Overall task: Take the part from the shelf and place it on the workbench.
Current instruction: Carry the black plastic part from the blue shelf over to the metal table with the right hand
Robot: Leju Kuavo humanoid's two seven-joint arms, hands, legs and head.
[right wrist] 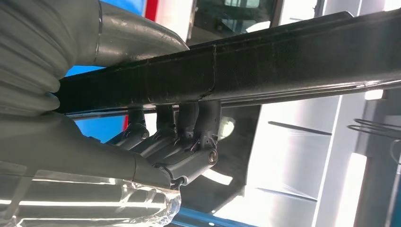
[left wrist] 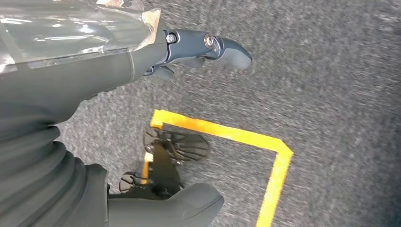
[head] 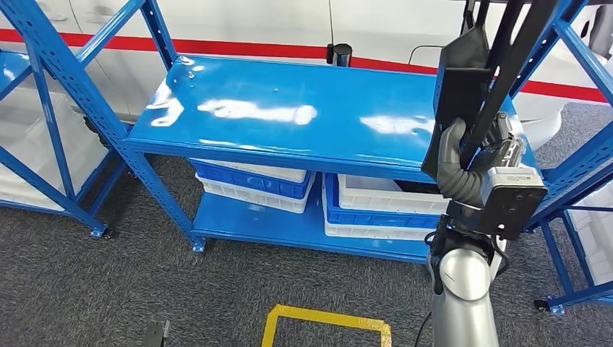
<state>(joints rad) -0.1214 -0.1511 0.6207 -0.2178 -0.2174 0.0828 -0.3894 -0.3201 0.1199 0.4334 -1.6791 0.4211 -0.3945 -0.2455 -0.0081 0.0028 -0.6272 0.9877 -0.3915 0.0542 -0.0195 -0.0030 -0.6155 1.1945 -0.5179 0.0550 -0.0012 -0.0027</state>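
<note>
**Risk of Snagging or Losing the Long Part During Transfer**

The right hand (head: 463,163), at the right of the head view, has its fingers (right wrist: 189,127) curled around a long black bar-shaped part (head: 506,72) with a flat black panel section. The part rises steeply toward the upper right of the frame, above the right end of the glossy blue metal shelf top (head: 289,108). The left hand (left wrist: 203,49) hangs over grey carpet (left wrist: 331,71) beside a yellow taped floor marking (left wrist: 279,156); its fingers lie apart and hold nothing.

Hazards, as judged from this position:

- The part passes just beside the blue perforated shelf upright (head: 585,43) at the upper right. Turning the body before the part is withdrawn could strike the frame.
- The grasp appears to sit near one end of the part. The long overhang may lever the bar within the fingers, causing rotation or a drop.
- The workbench lies outside the frames; its direction cannot be confirmed.
</note>
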